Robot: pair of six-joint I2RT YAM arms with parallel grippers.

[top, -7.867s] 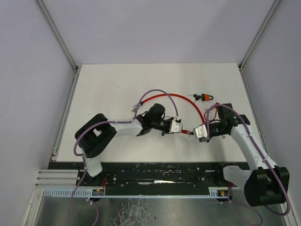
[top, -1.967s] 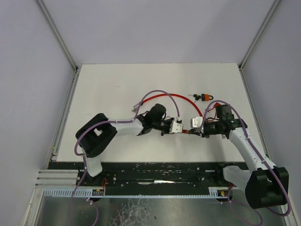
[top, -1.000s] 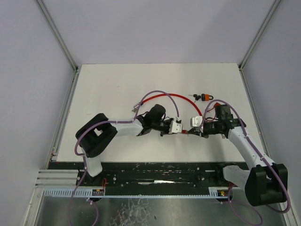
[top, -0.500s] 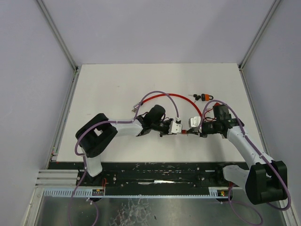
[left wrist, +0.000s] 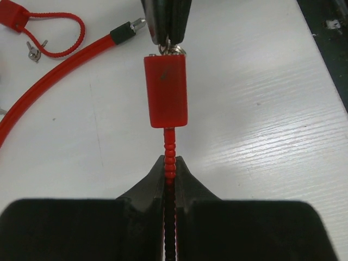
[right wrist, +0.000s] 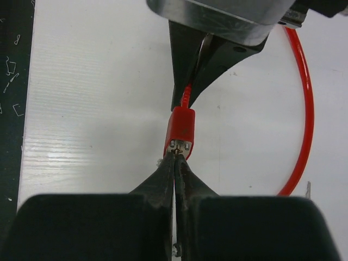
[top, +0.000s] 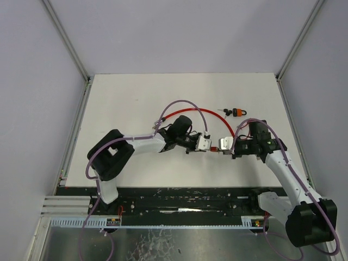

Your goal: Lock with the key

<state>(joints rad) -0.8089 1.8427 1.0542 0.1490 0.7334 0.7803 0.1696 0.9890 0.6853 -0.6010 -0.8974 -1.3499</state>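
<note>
A red lock body (left wrist: pixel 165 89) hangs just above the table between both grippers. Its ribbed red cable (left wrist: pixel 170 144) runs back into my left gripper (left wrist: pixel 169 163), which is shut on it. At the lock's other end a small metal key (left wrist: pixel 172 50) sits in the keyhole, pinched by my right gripper (right wrist: pixel 175 155), which is shut. The right wrist view shows the lock body (right wrist: pixel 180 128) straight ahead of its fingertips. From above, the left gripper (top: pixel 204 142) and right gripper (top: pixel 222 145) face each other near the table's middle.
The red cable (top: pixel 201 111) loops back over the table, and its free black-and-metal end (left wrist: pixel 124 31) lies beside the lock. A small orange padlock (top: pixel 236 112) with keys lies farther back on the right. The white table's (top: pixel 130 103) near edge meets a black rail.
The right gripper's jaws have closed on the key at the lock's end. Both grippers and the lock have shifted slightly.
</note>
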